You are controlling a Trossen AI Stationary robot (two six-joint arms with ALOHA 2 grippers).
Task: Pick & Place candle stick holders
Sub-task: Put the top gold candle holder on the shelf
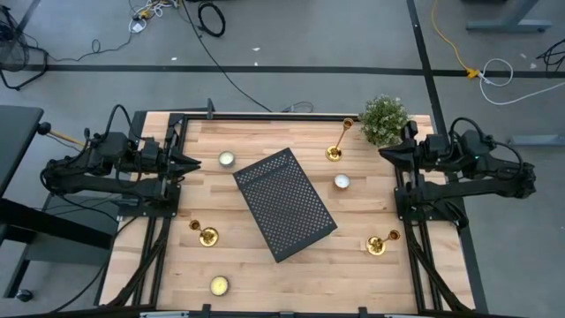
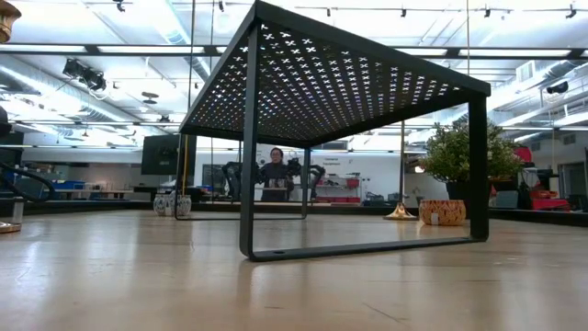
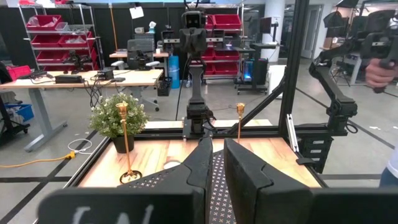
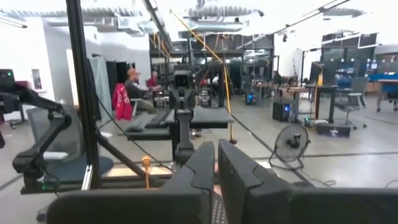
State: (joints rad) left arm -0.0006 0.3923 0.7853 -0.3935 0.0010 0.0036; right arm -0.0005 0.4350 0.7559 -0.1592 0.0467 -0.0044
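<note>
Three brass candle stick holders stand upright on the worktop [image 1: 265, 265] around a black perforated stand [image 1: 284, 203]: one at the far right [image 1: 335, 150] beside a potted plant [image 1: 384, 119], one at the near right [image 1: 378, 245], one at the near left [image 1: 207, 235]. The right gripper [image 1: 385, 153] waits at the right edge, nearest the far-right holder, which lies just inboard of it. The left gripper [image 1: 196, 162] waits at the left edge, the near-left holder lying nearer the front. The right gripper is closed, the left slightly open, and both are empty.
</note>
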